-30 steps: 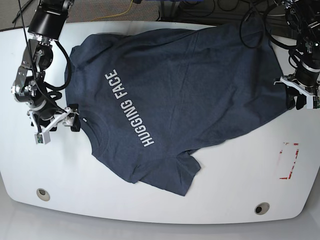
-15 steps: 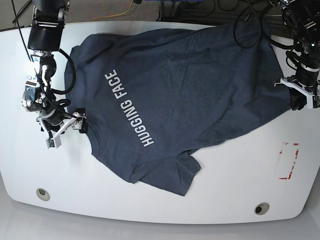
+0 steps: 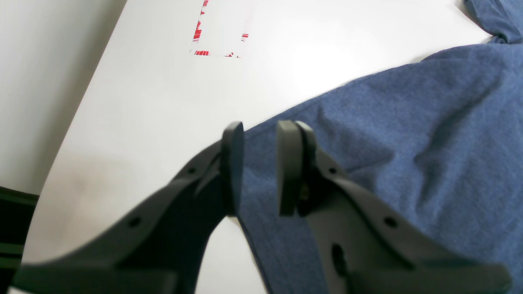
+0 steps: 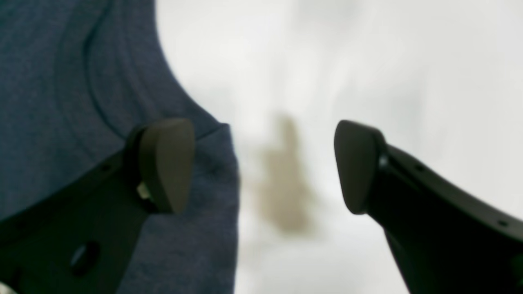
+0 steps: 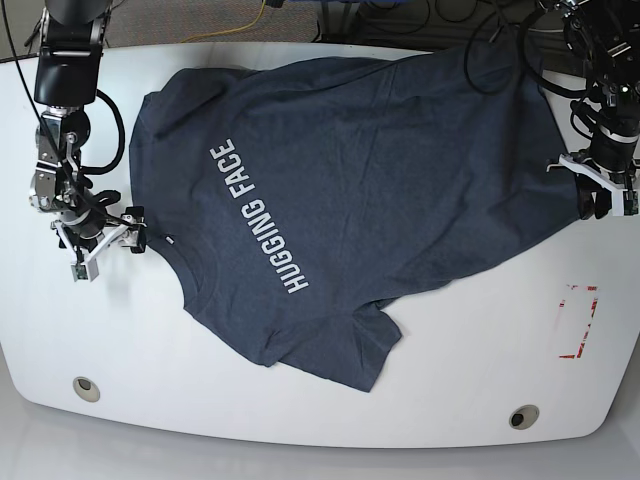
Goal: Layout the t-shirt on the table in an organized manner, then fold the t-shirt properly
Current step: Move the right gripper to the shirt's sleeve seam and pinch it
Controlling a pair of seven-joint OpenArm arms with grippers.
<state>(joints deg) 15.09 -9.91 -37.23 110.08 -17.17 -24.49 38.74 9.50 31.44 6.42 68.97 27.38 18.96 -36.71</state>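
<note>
**Shirt spread flat, two hands at its edges**

Shirt (image 5: 340, 200) lies lettering-up across the upper middle of the white tabletop (image 5: 450, 370). At frame right the left hand (image 5: 597, 200) points down at the hem corner, fingers narrowly parted astride the cloth edge, not pinching. At frame left the right hand (image 5: 128, 232) hangs wide open beside the collar. Both arms are cut off by the frame's top.

Right wrist view is blurred: t-shirt (image 4: 61, 102) collar seams soft, brown smudge on the table (image 4: 367, 61) unreadable. Left wrist view cuts off the t-shirt at right and bottom edges, red tape outline (image 3: 220, 38) clipped at the top. Left gripper (image 3: 259, 167) fingertips hide the hem corner; can't tell whether cloth is pinched. Base view crops the table corners.
</note>
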